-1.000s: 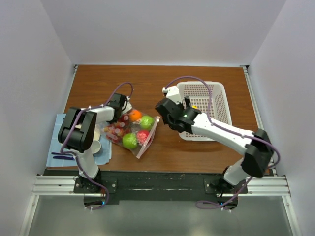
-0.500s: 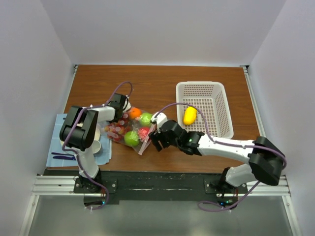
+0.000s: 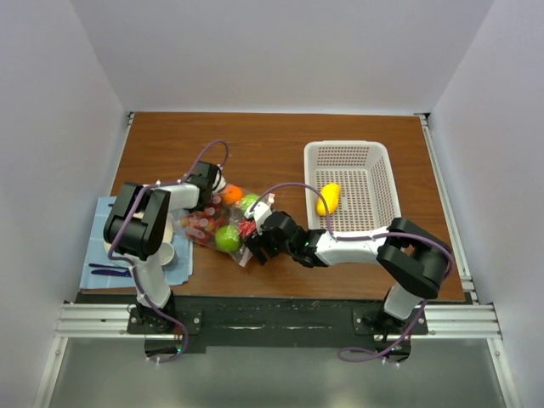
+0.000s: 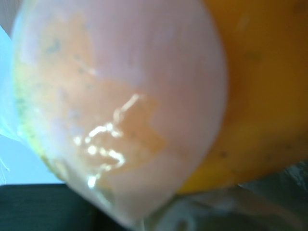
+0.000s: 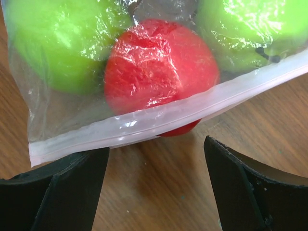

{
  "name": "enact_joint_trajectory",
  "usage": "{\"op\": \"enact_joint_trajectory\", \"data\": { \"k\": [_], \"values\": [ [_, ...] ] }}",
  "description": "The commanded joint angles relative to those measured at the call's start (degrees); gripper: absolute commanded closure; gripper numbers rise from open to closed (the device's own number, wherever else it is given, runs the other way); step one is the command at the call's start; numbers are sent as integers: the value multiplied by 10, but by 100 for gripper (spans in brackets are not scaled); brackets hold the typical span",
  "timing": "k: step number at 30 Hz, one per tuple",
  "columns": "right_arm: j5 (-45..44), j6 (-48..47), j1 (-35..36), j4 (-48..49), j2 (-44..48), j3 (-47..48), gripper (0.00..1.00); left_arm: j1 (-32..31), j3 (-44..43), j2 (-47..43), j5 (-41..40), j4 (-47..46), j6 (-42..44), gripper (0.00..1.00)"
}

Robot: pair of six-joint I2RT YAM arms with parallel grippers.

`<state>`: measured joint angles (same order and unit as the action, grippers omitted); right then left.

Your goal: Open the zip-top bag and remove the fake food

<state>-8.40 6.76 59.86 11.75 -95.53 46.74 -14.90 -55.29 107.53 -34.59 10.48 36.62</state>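
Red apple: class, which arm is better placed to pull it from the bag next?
Right. The right gripper, open, faces the bag's zip edge, red apple straight ahead. The left gripper is shut at the far end.

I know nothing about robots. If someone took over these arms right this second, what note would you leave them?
Left gripper: shut at the far end of the bag, beside the orange; a grip on the plastic isn't clear.
Right gripper: open, facing the zip edge and the red apple.
Done: yellow fruit lies in the white basket.
Left: red apple, green apples, orange and grapes are in the bag.
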Motion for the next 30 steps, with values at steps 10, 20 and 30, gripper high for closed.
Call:
{"op": "enact_joint_trajectory", "data": {
  "k": [10, 20, 30],
  "values": [
    [-17, -38, 15, 113, -56, 72, 12, 0, 28, 67, 64, 92, 2, 100],
    [-14, -36, 14, 111, -118, 104, 36, -19, 45, 62, 82, 104, 2, 100],
    [-42, -11, 19, 16, 53, 18, 66, 3, 33, 67, 73, 94, 16, 100]
  ]
}}
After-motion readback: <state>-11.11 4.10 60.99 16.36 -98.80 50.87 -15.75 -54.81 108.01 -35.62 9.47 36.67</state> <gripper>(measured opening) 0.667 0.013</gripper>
